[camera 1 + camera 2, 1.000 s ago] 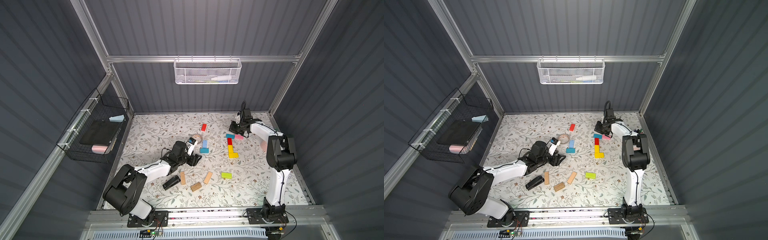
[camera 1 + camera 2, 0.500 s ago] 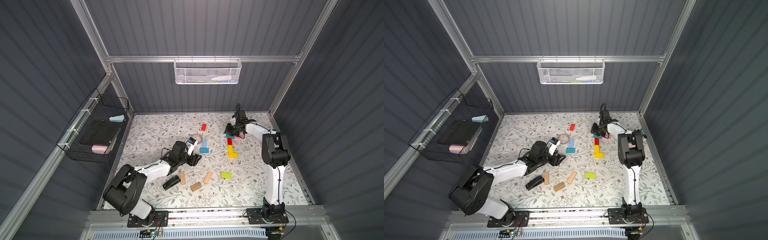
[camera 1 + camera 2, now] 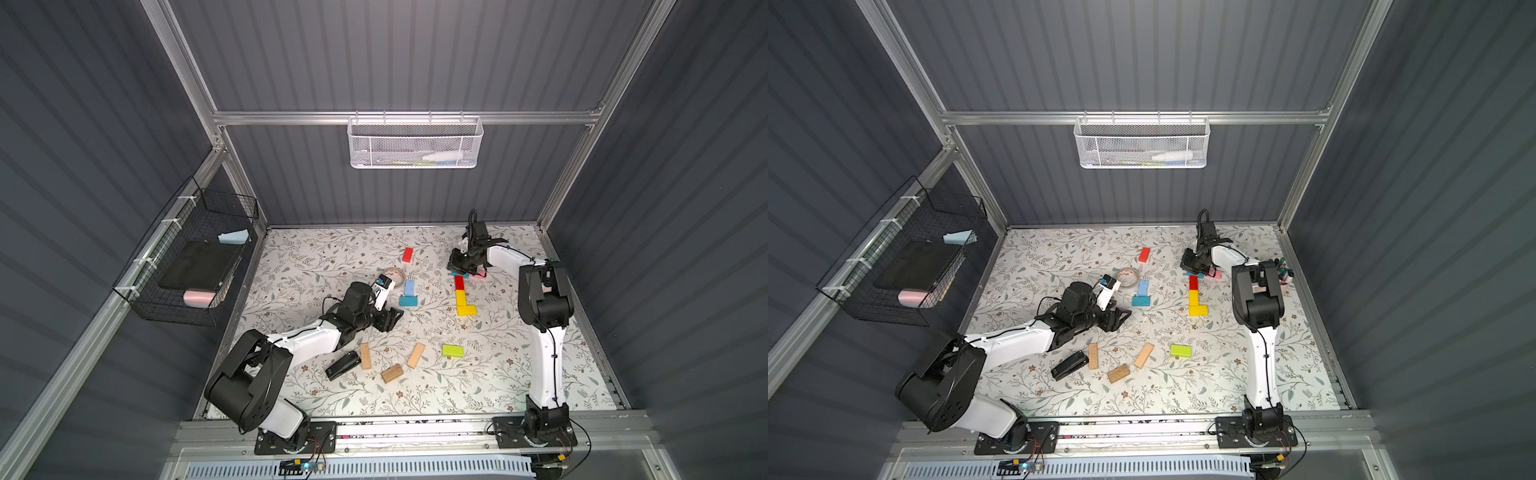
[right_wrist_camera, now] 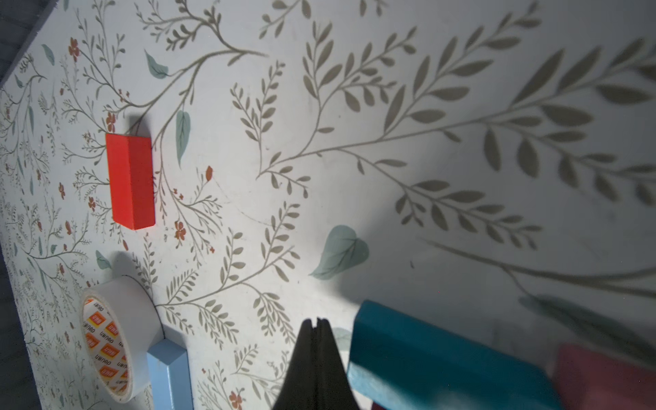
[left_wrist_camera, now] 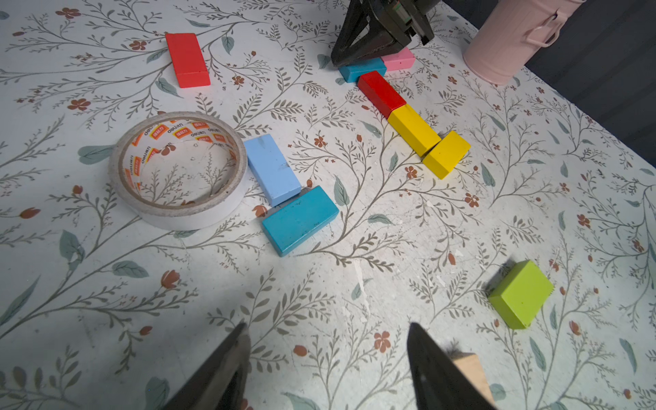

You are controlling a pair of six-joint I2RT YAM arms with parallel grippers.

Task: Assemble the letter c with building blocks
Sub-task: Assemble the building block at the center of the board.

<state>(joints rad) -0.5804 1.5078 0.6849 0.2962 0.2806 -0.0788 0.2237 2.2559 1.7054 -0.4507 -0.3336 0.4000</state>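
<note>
The left arm [image 3: 307, 345] is stretched low and forward, and the left gripper [image 5: 326, 330] is held level with its fingers [image 5: 230, 362] spread wide. The right arm [image 3: 544, 361] is raised upright and folded at the elbow (its forearm reaching away from the base); the right gripper [image 4: 316, 330] is pointed downward, fingers pressed together.

top views: looking down from high front, sharing whole table [image 3: 316, 266] | wrists: sitting low, close, both catching tape [image 5: 177, 167], lone red block [image 5: 187, 58]

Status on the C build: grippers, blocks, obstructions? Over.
Left gripper: jaws open, empty. Right gripper: jaws shut, empty, beside teal block. C so far: teal, pink block, red block, two yellow blocks. Tape roll against loose light blue block.
</note>
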